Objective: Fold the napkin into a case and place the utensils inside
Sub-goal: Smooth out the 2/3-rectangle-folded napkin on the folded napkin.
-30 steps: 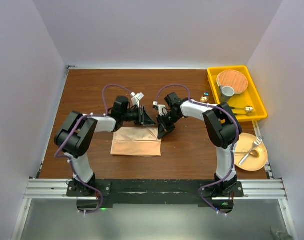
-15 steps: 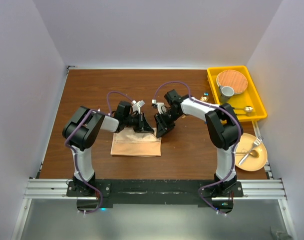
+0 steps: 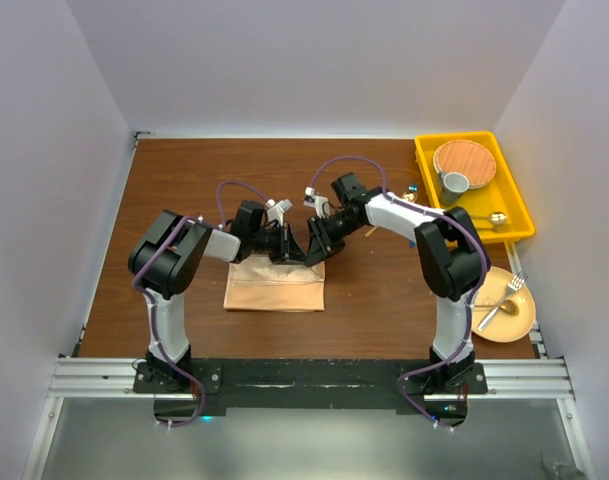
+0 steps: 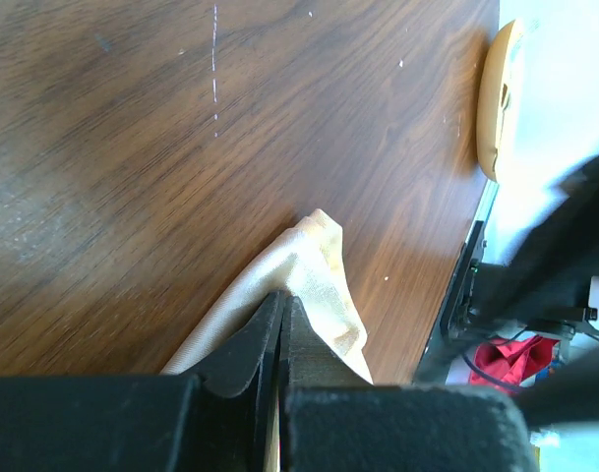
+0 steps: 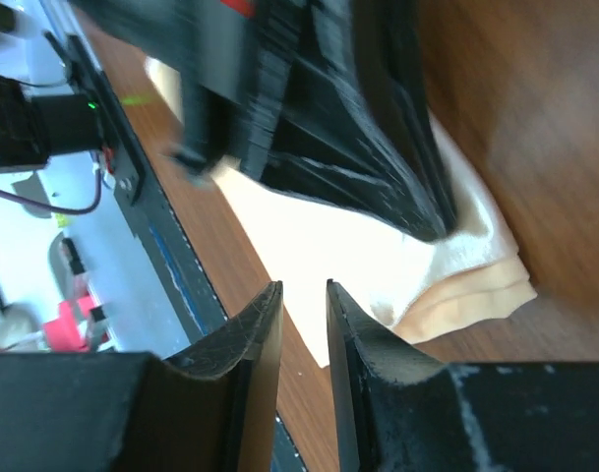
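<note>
So the left gripper (image 3: 292, 250) is clamped shut right on the far right corner of the napkin (image 3: 274, 288). In the left wrist view its fingertips (image 4: 281, 300) are pressed flat together and the peach cloth (image 4: 314, 261) bunches up into them like a little tent, so it looks like a real pinch on the fabric and not just a touch. The rest of the napkin lies folded into a flat rectangle on the table (image 3: 184, 190), spreading out below and to the near side of that gripper.

The right gripper (image 3: 314, 245) sits just beside the left one, nearly tip to tip over the same corner. From its own camera the jaws (image 5: 302, 290) are parted a little, with nothing between them. The napkin's layered corner (image 5: 456, 265) is right under and ahead of it, with the left gripper's black finger planted on top of the cloth.

The cutlery is well apart from both grippers, way off on the right gripper's outer side, past its arm. The fork (image 3: 512, 288) and the spoon (image 3: 492, 316) lie on the tan plate (image 3: 519, 318). A second spoon (image 3: 494, 218), also gold, is in the yellow bin (image 3: 479, 200) further back, along with a wooden disc (image 3: 464, 160) and a cup (image 3: 455, 183).
</note>
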{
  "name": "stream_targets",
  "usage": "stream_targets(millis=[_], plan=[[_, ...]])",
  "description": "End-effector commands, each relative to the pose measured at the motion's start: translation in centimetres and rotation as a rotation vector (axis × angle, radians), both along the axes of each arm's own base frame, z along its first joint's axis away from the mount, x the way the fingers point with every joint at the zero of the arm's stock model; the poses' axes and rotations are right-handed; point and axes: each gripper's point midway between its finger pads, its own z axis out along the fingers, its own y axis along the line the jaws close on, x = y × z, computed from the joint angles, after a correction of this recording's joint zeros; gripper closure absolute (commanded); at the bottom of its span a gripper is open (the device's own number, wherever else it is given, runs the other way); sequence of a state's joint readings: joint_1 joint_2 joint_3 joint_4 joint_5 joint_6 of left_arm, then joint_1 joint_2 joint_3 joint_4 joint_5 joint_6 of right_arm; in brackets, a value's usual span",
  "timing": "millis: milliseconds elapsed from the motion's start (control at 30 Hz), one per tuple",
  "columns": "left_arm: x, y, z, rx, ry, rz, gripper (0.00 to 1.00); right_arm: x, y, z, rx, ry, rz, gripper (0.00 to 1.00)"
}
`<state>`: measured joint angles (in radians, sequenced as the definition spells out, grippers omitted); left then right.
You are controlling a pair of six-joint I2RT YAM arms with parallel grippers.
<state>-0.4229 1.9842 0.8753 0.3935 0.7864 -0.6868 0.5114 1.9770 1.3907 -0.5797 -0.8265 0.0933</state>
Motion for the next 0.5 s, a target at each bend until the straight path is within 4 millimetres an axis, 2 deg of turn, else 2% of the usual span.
stream_targets(millis=[0,167,233,267,300,333,367,433,467], plan=[[0.0,1.4,-3.2,0.103,0.023,0.022,0.99,-0.9,-0.9,-2.7,-0.014,0.077,-0.035,0.72],[0.2,1.5,-3.2,0.104,0.014,0.014,0.98,-1.8,-2.0,-6.7,-0.075,0.165,-0.073,0.73],[0.6,1.5,-2.7,0.089,-0.002,0.012,0.94,-2.0,-2.4,-7.9,-0.113,0.174,-0.089,0.75],[0.8,1.2,-1.6,0.056,-0.031,-0.008,0.91,-2.1,-2.7,-8.3,-0.129,0.175,-0.093,0.75],[0.9,1.0,-0.6,0.030,-0.058,-0.028,0.84,-2.1,-2.8,-8.7,-0.142,0.176,-0.096,0.75],[0.5,0.8,0.9,-0.023,-0.086,-0.080,0.80,-2.1,-3.0,-9.3,-0.163,0.187,-0.106,0.75],[0.5,0.6,3.2,-0.047,-0.184,-0.127,0.77,-2.1,-3.1,-9.4,-0.176,0.187,-0.107,0.75],[-0.5,0.7,5.5,-0.078,-0.248,-0.198,0.68,-2.0,-3.3,-9.7,-0.194,0.186,-0.122,0.75],[-2.0,1.0,6.7,-0.095,-0.259,-0.268,0.66,-1.9,-3.4,-9.8,-0.197,0.182,-0.126,0.75]])
